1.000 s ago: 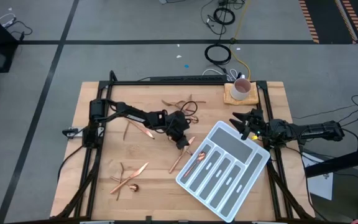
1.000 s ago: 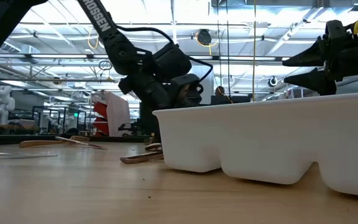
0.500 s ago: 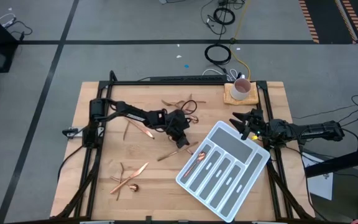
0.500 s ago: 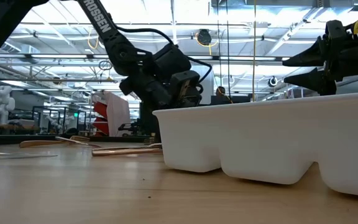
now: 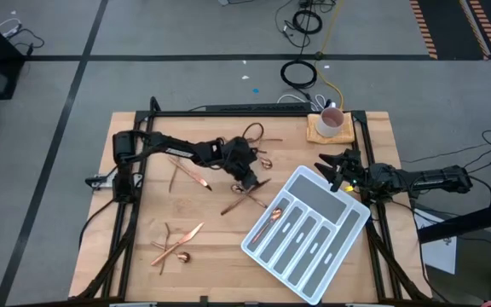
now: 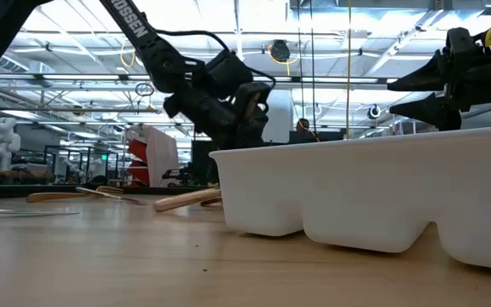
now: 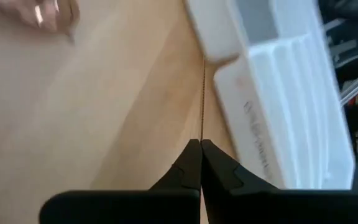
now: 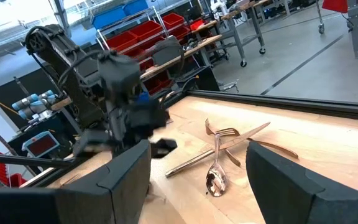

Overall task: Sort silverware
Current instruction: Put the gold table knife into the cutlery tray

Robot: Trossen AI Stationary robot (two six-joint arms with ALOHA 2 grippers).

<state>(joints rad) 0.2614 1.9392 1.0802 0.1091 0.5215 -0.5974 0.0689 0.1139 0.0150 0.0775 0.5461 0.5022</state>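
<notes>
Since the earlier frame the left gripper has pulled back from the grey divided tray and risen, and the copper piece it was reaching for now hangs tilted from it, one end lifted off the wooden table. Its fingers are pinched together on that thin piece, seen edge-on as a fine line running ahead of the fingertips in the left wrist view; fork, knife or spoon, I cannot tell. The tray lies just beyond the held piece. The right gripper waits over the tray's far corner, fingers spread wide, holding nothing.

The step in hand looks like the pick-up. Next, the piece needs carrying over the matching compartment, lining up lengthwise with that slot, then releasing. Other cutlery remains scattered behind the left gripper.
</notes>
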